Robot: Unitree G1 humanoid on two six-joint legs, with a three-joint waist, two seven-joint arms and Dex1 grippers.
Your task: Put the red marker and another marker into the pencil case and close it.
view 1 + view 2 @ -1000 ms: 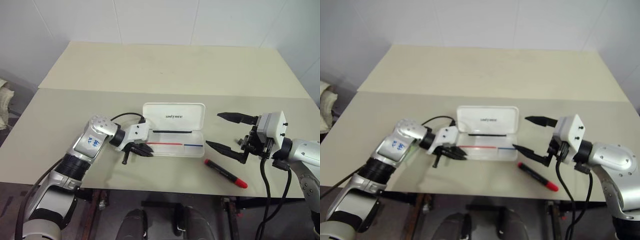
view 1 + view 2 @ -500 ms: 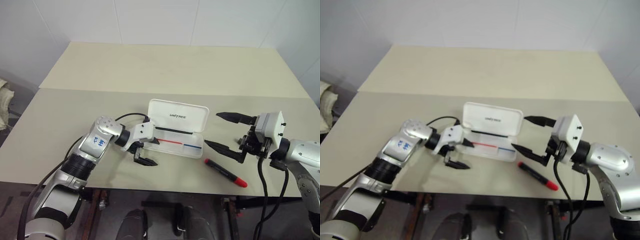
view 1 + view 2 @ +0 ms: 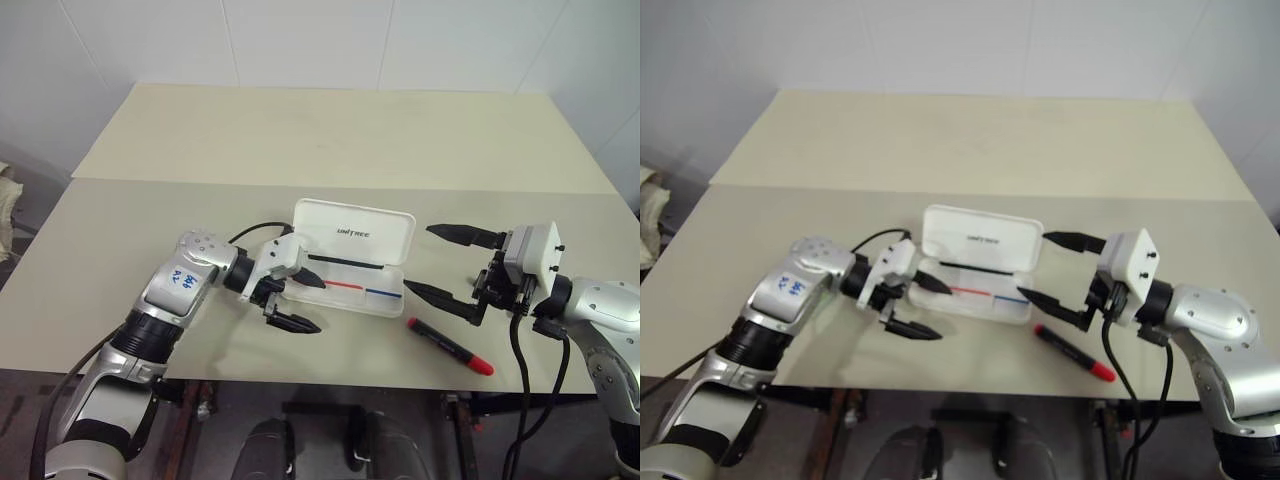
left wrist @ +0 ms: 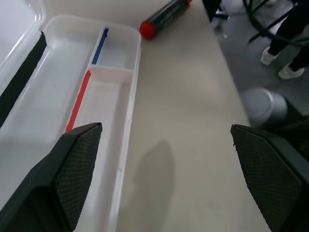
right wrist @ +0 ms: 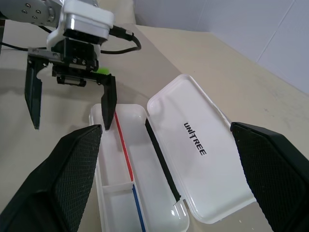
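Observation:
The white pencil case (image 3: 350,292) lies open at the table's middle, its lid (image 3: 355,233) folded back and a red and blue stripe in its tray (image 4: 108,96). What shows of the tray holds nothing. My left gripper (image 3: 303,302) hovers open at the case's left end, one finger over the tray. The red marker (image 3: 450,346) lies on the table right of the case, also in the left wrist view as the red marker (image 4: 164,14). My right gripper (image 3: 438,264) hangs open above it, empty. A sliver of the lime-green marker (image 5: 100,71) peeks from behind the left gripper (image 5: 72,99).
The cream table (image 3: 330,140) stretches far behind the case, with a seam (image 3: 200,183) across it. Its front edge (image 3: 360,381) runs close below the red marker. White walls stand behind the table.
My left gripper has gone from nearly shut to open and lifted a little at the case's left end. The case has turned slightly. The right gripper has stayed put.

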